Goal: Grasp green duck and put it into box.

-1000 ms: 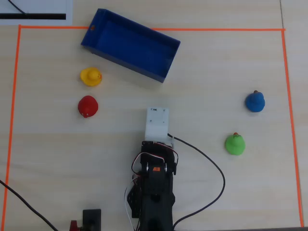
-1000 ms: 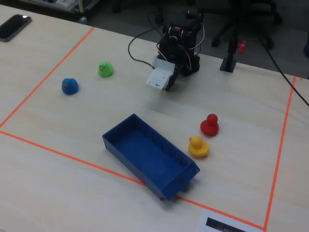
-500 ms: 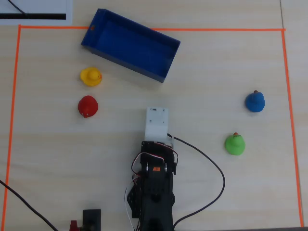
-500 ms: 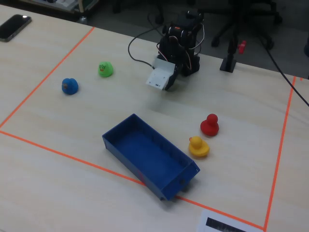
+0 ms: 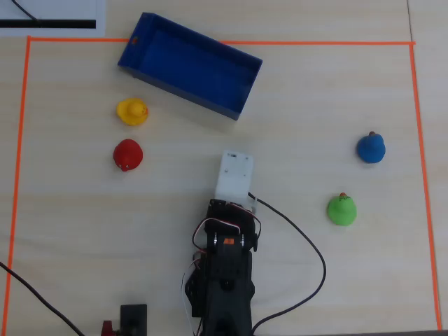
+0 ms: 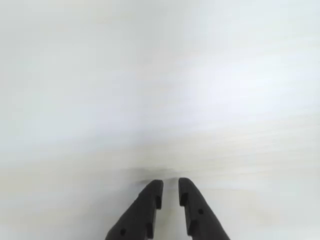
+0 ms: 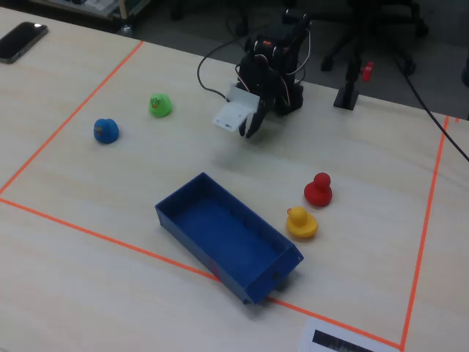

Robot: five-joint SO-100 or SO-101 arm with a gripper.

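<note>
From above we see the green duck (image 5: 341, 209) sitting on the pale wooden table (image 5: 84, 231), to the right of the arm (image 5: 224, 266) and well apart from it, with the blue duck (image 5: 370, 148) near it toward the top of that view. The box (image 5: 189, 65) lies tilted near the top edge of the orange tape border (image 5: 416, 140), and nothing is visible inside it. Just below the box's left end sit the yellow duck (image 5: 131, 111) and the red duck (image 5: 128, 155), close to each other. In the wrist view the gripper (image 6: 170, 186) has its 2 dark fingers (image 6: 145, 207) nearly together with only a narrow gap, holding nothing, above bare table. In the fixed view the gripper (image 7: 251, 126) points down near the arm's base, between the green duck (image 7: 160, 105) and the red duck (image 7: 319, 189), touching neither.
</note>
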